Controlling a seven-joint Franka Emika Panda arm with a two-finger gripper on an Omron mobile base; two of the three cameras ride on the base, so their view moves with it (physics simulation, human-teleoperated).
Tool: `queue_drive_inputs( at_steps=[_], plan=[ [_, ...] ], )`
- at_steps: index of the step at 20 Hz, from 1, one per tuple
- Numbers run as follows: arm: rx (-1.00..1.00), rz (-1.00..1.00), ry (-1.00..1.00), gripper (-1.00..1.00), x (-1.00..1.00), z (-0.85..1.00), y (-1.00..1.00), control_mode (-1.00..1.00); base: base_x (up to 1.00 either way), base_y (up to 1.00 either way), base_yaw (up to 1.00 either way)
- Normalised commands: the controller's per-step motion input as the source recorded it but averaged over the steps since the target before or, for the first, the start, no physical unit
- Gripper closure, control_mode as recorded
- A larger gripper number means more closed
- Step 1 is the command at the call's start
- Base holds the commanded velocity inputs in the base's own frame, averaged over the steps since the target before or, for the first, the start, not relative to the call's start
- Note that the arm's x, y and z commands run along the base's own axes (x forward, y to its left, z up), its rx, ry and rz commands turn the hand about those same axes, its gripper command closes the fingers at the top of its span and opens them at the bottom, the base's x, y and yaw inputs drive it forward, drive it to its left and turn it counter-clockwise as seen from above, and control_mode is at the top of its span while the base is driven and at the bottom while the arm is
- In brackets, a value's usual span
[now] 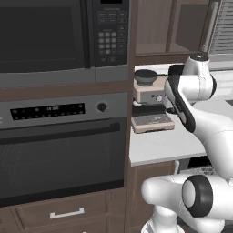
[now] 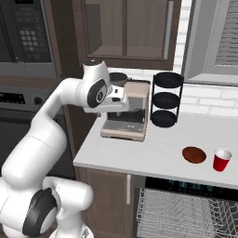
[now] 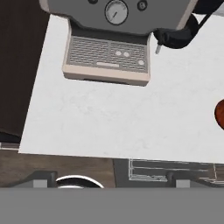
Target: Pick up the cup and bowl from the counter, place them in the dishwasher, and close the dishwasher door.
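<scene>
Step judged: first reach, nothing yet picked up. Red cup and brown bowl seen lower right of right base view, on counter. Dishwasher open below, rack exposed. Gripper open and empty. Next move: arm to be swung right toward cup.

The flat pale grey-white counter carries four things. A beige espresso machine with a grey drip grille stands near its left edge, toward the back. Just beside it, at the back edge, stands a black three-tier round rack. Near the front edge lies a shallow brown round bowl, and a red plastic cup stands upright just beside it, apart from it.
</scene>
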Motion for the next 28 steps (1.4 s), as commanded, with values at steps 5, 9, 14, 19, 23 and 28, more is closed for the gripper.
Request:
queue_drive_inputs(
  at_steps=[5, 9, 14, 19, 23, 28],
  plan=[
    [-0.12, 0.00, 0.00, -1.00, 0.14, -0.31, -0.96, -1.00, 0.00, 0.00, 0.00],
    [0.00, 0.00, 0.02, -1.00, 0.00, -0.06, -0.48, -1.00, 0.00, 0.00, 0.00],
    [-0.01, 0.00, 0.15, -1.00, 0.01, -0.15, -0.25, -1.00, 0.00, 0.00, 0.00],
    [-0.04, -0.01, 0.17, -1.00, 0.00, -0.29, -0.20, -1.00, 0.00, 0.00, 0.00],
    [0.00, 0.00, 0.10, -1.00, 0.04, -0.39, -0.58, -1.00, 0.00, 0.00, 0.00],
    [0.02, 0.00, 0.00, -1.00, 0.16, -0.22, -0.78, -1.00, 0.00, 0.00, 0.00]
  ],
)
